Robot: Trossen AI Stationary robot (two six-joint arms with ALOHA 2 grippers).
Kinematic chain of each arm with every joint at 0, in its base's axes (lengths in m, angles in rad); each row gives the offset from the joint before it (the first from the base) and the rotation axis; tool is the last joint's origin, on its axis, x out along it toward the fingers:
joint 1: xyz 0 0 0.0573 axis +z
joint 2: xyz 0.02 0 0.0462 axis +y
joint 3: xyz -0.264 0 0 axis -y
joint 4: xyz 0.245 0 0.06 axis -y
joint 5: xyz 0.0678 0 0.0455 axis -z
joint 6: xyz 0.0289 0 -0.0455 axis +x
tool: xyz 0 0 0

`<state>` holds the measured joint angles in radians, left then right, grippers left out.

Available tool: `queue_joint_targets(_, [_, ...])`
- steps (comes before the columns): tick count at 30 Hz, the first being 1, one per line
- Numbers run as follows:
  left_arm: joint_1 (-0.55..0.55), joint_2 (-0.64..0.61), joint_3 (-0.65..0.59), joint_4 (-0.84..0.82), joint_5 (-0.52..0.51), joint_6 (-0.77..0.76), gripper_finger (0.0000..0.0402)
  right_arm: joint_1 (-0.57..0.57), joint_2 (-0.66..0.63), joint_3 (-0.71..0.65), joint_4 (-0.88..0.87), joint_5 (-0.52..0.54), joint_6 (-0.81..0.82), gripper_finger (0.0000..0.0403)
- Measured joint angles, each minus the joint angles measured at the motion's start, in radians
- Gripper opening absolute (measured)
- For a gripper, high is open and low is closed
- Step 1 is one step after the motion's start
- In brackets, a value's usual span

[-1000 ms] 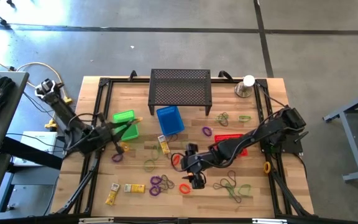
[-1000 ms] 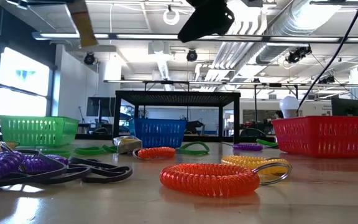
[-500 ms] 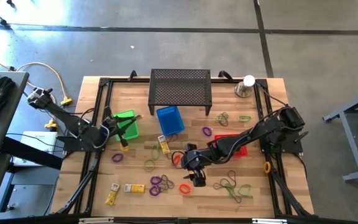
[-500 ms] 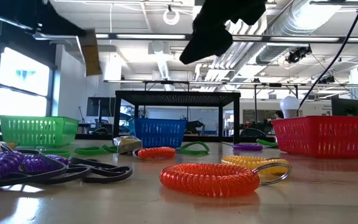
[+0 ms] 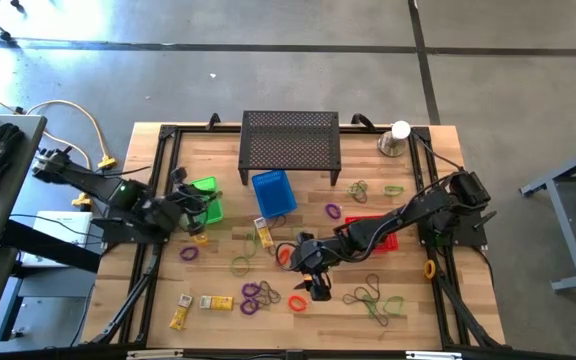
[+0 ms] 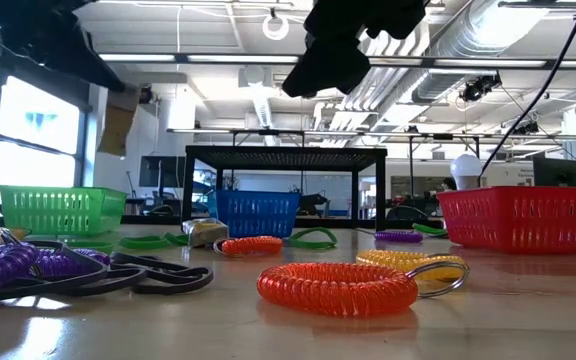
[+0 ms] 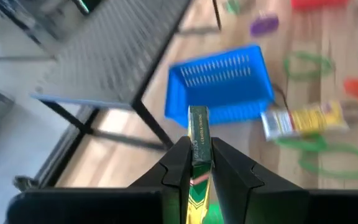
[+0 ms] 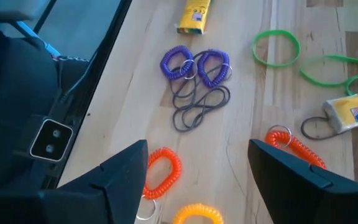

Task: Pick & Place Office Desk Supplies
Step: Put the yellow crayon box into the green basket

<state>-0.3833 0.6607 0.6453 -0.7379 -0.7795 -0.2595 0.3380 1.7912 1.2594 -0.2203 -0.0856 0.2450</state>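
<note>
Colours around the black perforated stand (image 5: 290, 140)

Before the stand sat a blue basket (image 5: 273, 192); left of that a green basket (image 5: 201, 200), right a red basket (image 5: 372, 232). The table (image 5: 218, 262) was pale striped wood. Scattered coil loops were purple (image 8: 180, 62), orange (image 8: 165, 169) and yellow (image 8: 197, 215); flat bands were green (image 8: 276, 48). The packet (image 7: 198, 163) was yellow and green.

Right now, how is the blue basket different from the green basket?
The blue basket sits near the middle of the table, just in front of the black stand; the green basket sits nearer the left edge. The left gripper, shut on a yellow packet, hangs by the green basket; no gripper is at the blue basket. Both are small slotted plastic baskets standing upright.
</note>
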Motion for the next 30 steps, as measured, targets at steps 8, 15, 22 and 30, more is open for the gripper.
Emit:
queue_joint_targets(8, [0.09,0.117,0.089,-0.124,0.126,-0.029,0.0052,0.019,0.0,0.0,-0.008,0.0,0.024,0.0265])
queue_joint_targets(15, [0.096,0.183,0.184,-0.294,0.201,-0.023,0.0052,0.035,0.0,0.0,-0.01,0.009,0.043,0.0265])
queue_joint_targets(22, [0.163,0.343,0.305,-0.696,0.246,-0.052,0.0052,0.035,0.0,0.0,0.018,0.033,0.069,0.0265])
queue_joint_targets(30, [0.228,0.513,0.306,-0.693,0.317,0.25,0.0052,0.033,0.0,0.0,0.055,0.034,0.064,0.0265])
